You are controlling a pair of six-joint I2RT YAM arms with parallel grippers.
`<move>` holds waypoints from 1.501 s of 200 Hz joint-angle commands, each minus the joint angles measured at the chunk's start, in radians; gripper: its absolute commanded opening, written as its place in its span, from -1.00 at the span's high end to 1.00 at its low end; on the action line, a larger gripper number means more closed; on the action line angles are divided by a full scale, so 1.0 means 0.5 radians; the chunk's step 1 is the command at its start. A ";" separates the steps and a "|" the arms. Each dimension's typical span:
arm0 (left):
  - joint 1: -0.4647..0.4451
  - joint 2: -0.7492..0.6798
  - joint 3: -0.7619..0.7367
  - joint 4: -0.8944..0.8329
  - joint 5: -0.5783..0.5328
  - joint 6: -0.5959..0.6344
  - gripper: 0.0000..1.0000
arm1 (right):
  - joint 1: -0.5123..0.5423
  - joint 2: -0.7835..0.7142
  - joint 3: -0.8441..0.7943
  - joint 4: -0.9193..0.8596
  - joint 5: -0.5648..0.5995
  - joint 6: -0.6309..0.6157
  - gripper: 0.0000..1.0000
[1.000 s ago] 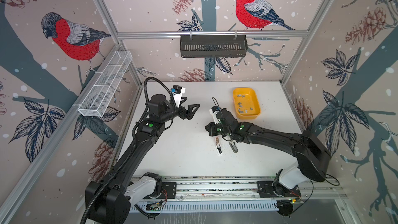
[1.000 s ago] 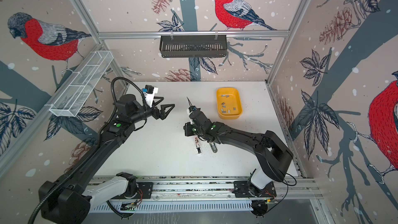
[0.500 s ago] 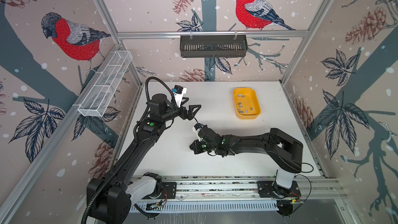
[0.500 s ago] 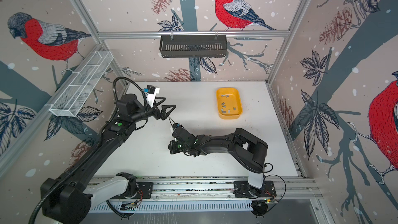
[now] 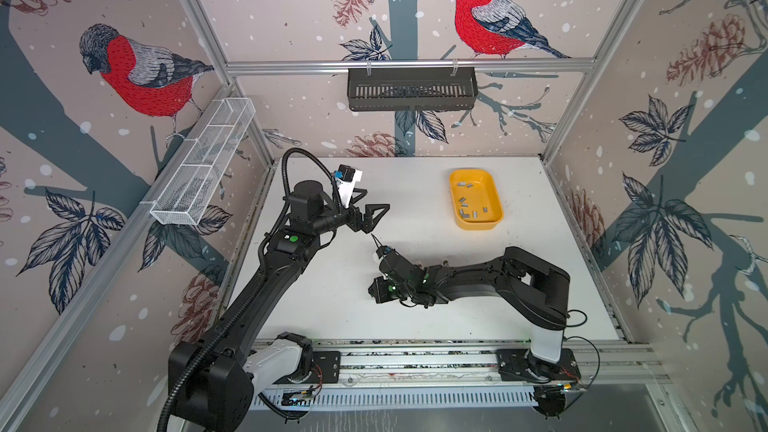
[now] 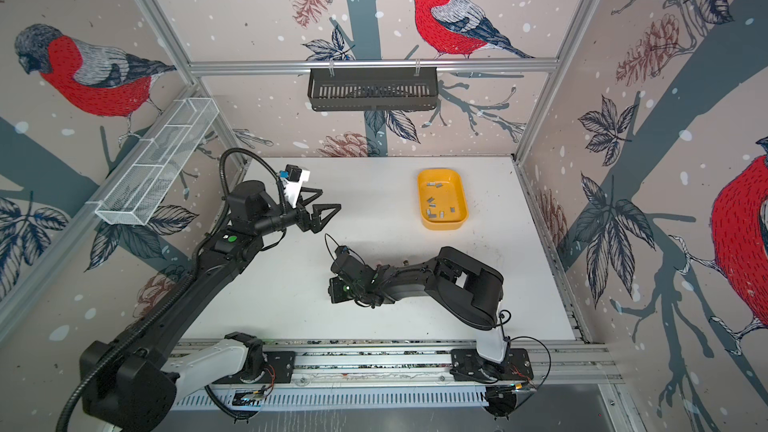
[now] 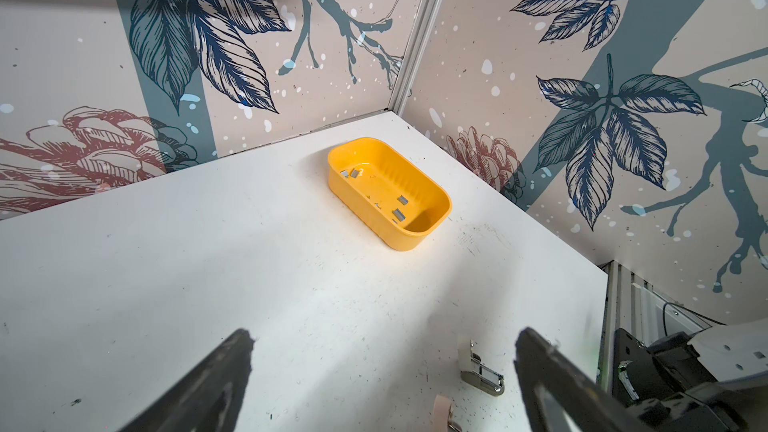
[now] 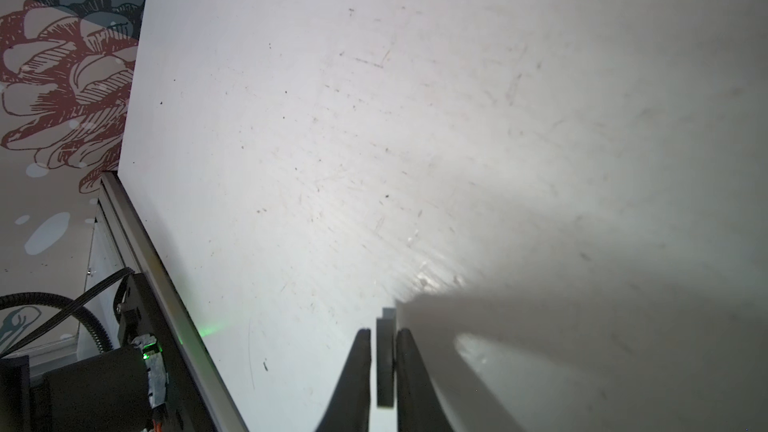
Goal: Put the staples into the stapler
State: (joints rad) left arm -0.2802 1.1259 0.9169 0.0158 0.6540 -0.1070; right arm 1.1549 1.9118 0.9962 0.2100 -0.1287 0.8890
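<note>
**Legible markings: none found**

No text, label, brand, number or sign reads in any view. The staples (image 7: pixel 398 214), yellow tray (image 7: pixel 411 242) and wallpaper (image 5: pixel 490 22) show no lettering (wallpaper print is birds, leaves, cones only).

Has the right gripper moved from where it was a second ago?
Yes. In a top view, the right gripper has swung left and toward the front rail, farther from the yellow tray.
</note>
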 commanded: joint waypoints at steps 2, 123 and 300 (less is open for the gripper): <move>0.002 -0.005 0.012 0.111 0.048 -0.001 -0.96 | -0.001 0.012 0.011 -0.066 0.082 -0.009 0.63; 0.000 0.011 0.016 0.113 0.074 -0.001 -0.96 | 0.075 -0.292 -0.048 -0.217 0.349 -0.271 0.59; -0.508 -0.254 -0.175 -0.420 -0.950 -0.409 -0.94 | 0.083 -2.115 -0.689 -0.778 0.475 -0.829 -0.25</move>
State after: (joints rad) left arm -0.4801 1.0500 0.8650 -0.0906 0.3786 -0.1932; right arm 1.1961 0.9569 0.6842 -0.1074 0.1574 0.5438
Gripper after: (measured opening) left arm 0.976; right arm 0.588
